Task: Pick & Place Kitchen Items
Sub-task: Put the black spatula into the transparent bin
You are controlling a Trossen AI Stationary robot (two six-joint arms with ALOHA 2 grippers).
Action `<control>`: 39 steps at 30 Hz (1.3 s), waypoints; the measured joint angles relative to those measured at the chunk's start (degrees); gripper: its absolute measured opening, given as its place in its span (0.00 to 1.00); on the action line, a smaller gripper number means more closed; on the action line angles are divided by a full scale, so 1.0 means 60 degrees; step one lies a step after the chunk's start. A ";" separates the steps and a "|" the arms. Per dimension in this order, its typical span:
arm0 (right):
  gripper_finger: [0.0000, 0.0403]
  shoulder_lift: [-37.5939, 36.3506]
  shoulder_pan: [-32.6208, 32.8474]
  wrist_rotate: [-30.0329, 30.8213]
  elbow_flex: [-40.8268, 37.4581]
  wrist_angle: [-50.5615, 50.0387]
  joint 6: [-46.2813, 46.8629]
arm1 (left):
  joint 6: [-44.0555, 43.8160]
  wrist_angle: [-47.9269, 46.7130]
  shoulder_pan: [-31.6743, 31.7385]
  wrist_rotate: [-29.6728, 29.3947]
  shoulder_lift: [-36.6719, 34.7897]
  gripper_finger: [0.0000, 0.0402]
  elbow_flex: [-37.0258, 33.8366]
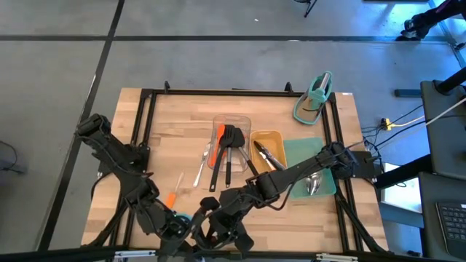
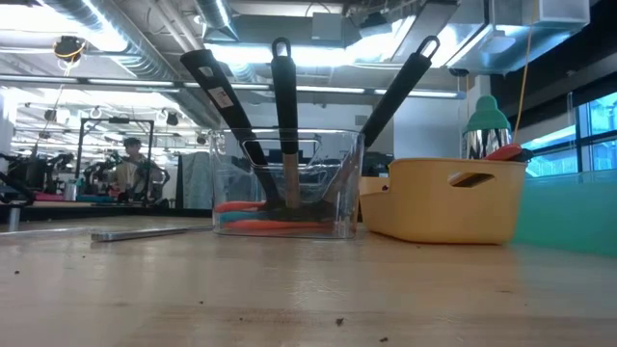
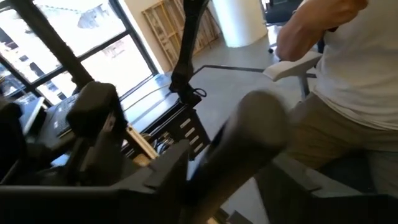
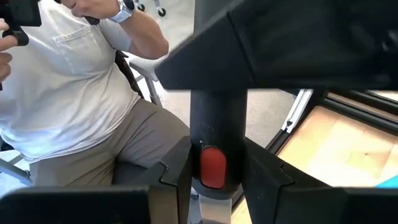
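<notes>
The wooden table (image 1: 182,109) stands on a grey floor (image 1: 218,65) crossed by dark seam lines, with a keyboard (image 1: 451,222) on a desk to one side. Level across the table, the room opens into a lit workshop with exposed ceiling ducts (image 2: 135,43), strip lights and large windows (image 2: 593,125) (daylight beyond). A seated person in a white shirt (image 4: 68,81) and khaki trousers shows in front of the table.

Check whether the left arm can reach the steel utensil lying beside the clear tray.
Probably yes. The steel utensil lies uncovered on the table left of the clear tray, and the left end effector hangs near the front edge with no arm between.
</notes>
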 joint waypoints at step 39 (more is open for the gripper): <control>0.60 -0.2437 0.1083 0.5145 0.0024 -0.5006 0.1737 | 0.1758 -0.0526 -0.0317 -0.9079 0.0018 0.15 -0.0044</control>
